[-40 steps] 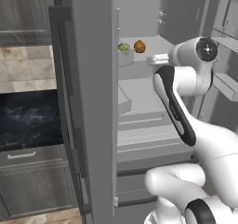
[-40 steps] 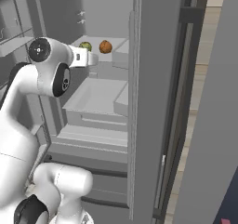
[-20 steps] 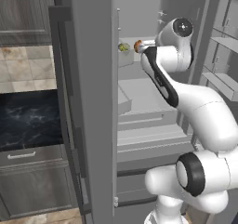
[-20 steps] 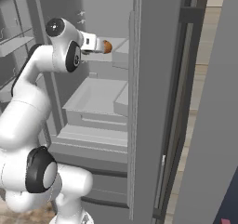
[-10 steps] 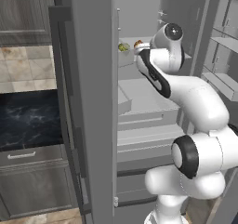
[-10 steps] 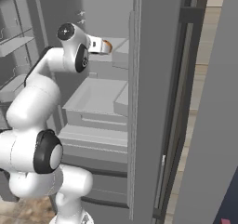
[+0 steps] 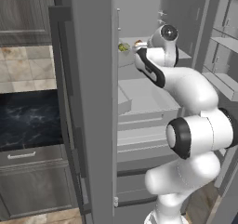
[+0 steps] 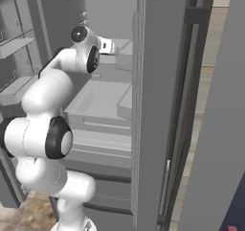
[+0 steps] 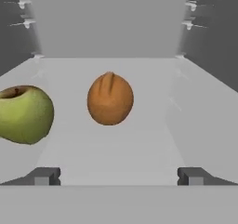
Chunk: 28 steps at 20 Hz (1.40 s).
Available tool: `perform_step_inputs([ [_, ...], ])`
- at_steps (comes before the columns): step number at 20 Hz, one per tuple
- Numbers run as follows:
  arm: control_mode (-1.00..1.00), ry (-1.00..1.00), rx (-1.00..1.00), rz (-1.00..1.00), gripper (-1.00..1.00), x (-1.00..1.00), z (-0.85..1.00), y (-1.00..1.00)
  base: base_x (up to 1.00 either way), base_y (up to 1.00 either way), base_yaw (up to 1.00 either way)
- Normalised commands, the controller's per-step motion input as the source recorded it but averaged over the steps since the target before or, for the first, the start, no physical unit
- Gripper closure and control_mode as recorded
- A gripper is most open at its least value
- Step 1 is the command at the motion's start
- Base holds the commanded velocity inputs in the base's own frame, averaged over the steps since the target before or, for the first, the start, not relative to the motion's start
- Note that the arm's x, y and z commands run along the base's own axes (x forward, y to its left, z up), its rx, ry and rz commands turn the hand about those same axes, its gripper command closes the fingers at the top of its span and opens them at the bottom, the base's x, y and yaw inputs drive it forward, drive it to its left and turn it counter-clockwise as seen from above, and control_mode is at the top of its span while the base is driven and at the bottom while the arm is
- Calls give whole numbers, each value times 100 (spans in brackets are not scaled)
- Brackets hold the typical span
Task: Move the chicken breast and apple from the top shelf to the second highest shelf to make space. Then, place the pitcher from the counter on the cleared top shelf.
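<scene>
Reaching into the fridge, jaws spread wide and empty, gripper [image 9: 119,175] facing the chicken breast [image 9: 110,99] dead ahead on the top shelf [image 9: 139,153], apple [image 9: 23,114] just off to its left.

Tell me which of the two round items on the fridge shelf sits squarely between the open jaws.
The orange-brown lumpy chicken breast; the yellow-green apple sits off to its left.
</scene>
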Motion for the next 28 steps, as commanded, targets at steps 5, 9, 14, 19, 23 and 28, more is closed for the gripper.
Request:
perform_step_inputs([
  [5,-100,0,1,1,-100,52,0,-1,0,0,0],
  [9,-100,0,0,2,-100,49,-3,0,0,0,0],
  [14,-100,1,0,2,-100,47,-4,0,0,0,0],
  [19,-100,2,0,3,-100,44,-10,0,0,0,0],
  [23,-100,2,0,2,-100,40,-14,0,0,0,0],
  [28,-100,6,0,1,100,30,-28,0,0,0,0],
])
